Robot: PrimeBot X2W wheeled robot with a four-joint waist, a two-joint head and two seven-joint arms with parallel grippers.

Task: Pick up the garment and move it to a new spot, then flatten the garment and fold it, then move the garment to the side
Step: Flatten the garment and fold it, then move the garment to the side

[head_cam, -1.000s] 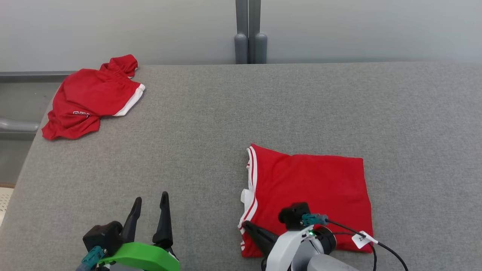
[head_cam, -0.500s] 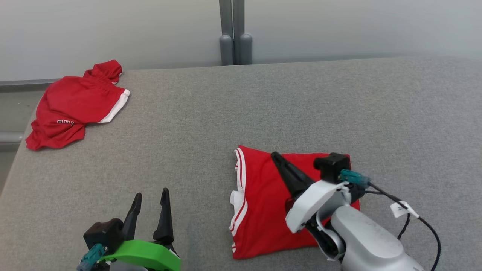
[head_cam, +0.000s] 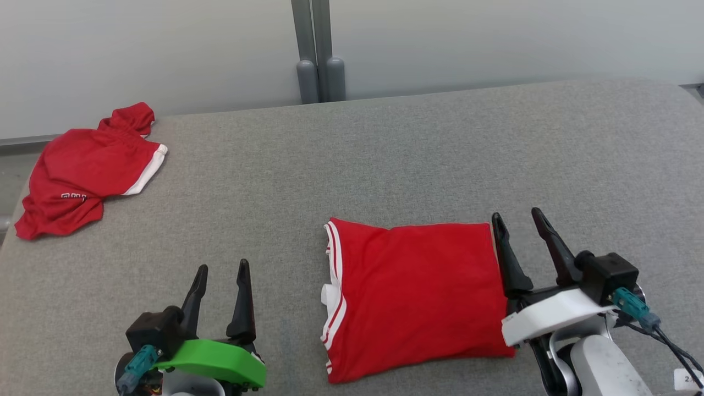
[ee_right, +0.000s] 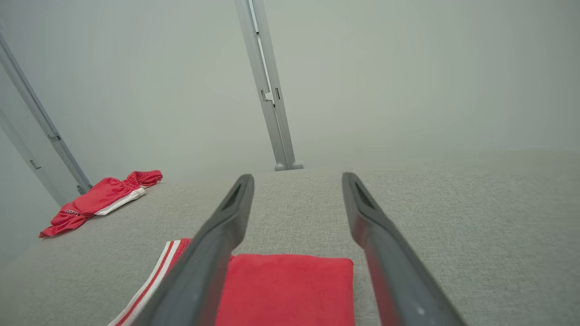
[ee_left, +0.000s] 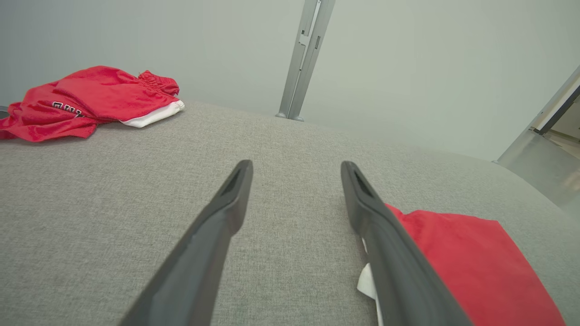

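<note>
And here we are: the red garment (head_cam: 418, 291) lies folded into a neat rectangle on the grey table (head_cam: 385, 154), sitting toward 5 o'clock from the table's middle. Its white-striped edge faces 9 o'clock, and a bit of white fabric pokes out along that same side.

The right hand (head_cam: 516, 213) is at the garment's 3 o'clock edge, released, its 2 dark fingers (head_cam: 509, 258) spread wide and pointing to 12 o'clock with nothing between them. The inner finger crosses the garment's right border as seen from the head; whether it touches the cloth, I can't tell. Looking along that wrist, the folded red panel lies low between the 2 fingers.

Over at 9 o'clock of the garment, well apart from it, the left hand (head_cam: 223, 265) hangs released too, fingers parted, only bare table between them.

Far off at 10 o'clock, on the table's far left corner, a second red piece, shorts (head_cam: 82, 170) with white trim, sits crumpled. A grey post (head_cam: 313, 55) rises at 12 o'clock against the pale wall (head_cam: 495, 38).
</note>
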